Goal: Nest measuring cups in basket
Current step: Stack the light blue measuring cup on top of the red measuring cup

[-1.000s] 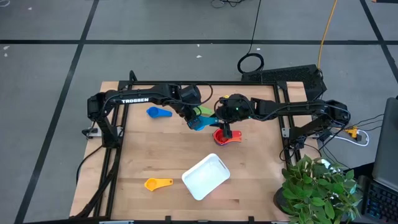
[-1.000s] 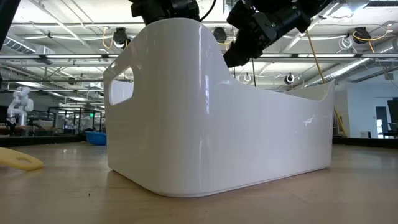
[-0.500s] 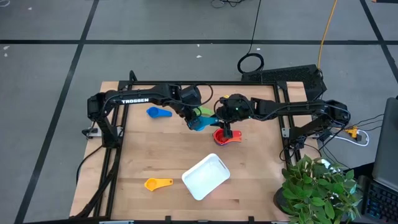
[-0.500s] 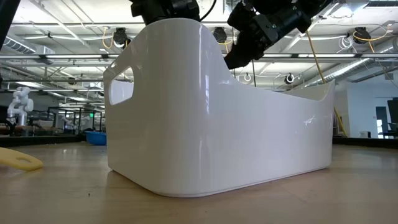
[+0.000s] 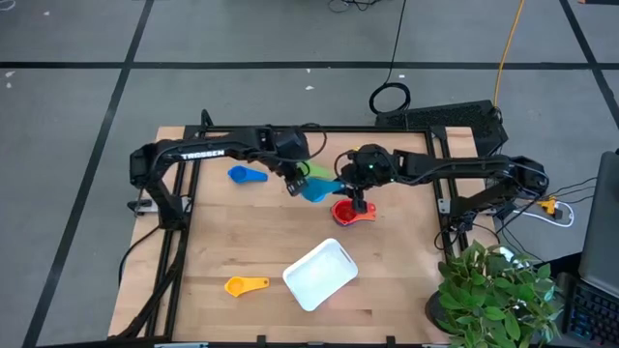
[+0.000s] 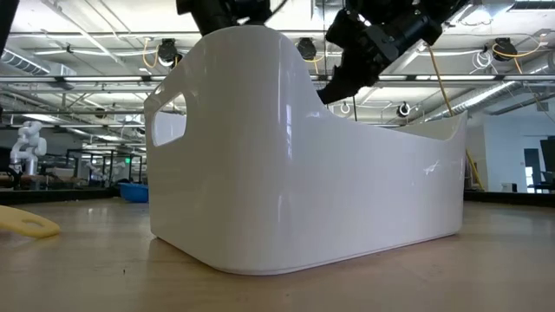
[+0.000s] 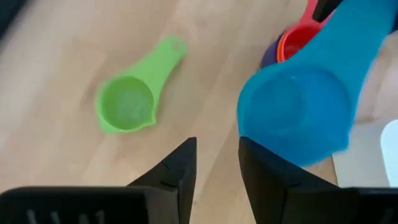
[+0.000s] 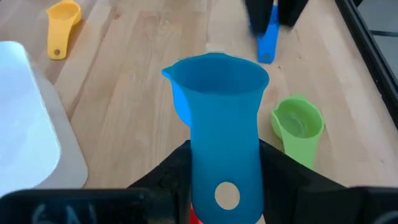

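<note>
- left gripper (image 5: 293, 182) has backed off the light blue cup (image 5: 317, 188) since a second ago; its fingers are standing slightly apart, holding nothing.
- the handover is looking complete: right gripper (image 5: 350, 184) is clamping the cup's handle and carrying it alone, above the table.
- red cup (image 5: 350, 213) is sitting just below that gripper; green cup (image 5: 311, 172) is lying beside it.
- basket (image 5: 320, 275) is waiting well apart, nearer the front edge.
</note>
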Controlling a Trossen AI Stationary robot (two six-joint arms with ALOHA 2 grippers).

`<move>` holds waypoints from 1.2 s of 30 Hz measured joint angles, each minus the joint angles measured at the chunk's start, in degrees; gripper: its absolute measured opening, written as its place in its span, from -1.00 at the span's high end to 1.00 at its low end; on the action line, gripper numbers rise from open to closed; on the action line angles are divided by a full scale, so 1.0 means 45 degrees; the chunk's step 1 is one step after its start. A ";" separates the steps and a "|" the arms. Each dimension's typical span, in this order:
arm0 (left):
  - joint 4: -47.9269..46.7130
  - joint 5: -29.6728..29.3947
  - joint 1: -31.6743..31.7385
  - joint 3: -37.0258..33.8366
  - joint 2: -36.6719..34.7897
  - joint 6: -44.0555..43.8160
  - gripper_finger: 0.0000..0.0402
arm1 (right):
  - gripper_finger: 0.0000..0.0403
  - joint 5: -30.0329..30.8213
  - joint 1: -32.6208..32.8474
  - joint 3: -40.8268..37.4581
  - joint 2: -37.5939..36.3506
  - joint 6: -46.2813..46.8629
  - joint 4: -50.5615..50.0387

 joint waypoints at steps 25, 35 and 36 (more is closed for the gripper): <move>1.0894 -0.0039 -0.0865 -0.6848 -0.5270 0.1169 0.38 | 0.40 -0.0645 -0.0070 -0.8175 -0.6489 0.3113 0.4522; 1.1641 -0.0027 -0.0865 -0.7286 -0.5224 0.0989 0.38 | 0.40 -0.0662 -0.0060 -0.9415 -0.6331 0.3045 0.5864; 1.1641 -0.0027 -0.0858 -0.7286 -0.5224 0.0999 0.38 | 0.40 -0.0667 -0.0060 -0.9461 -0.6333 0.3042 0.5878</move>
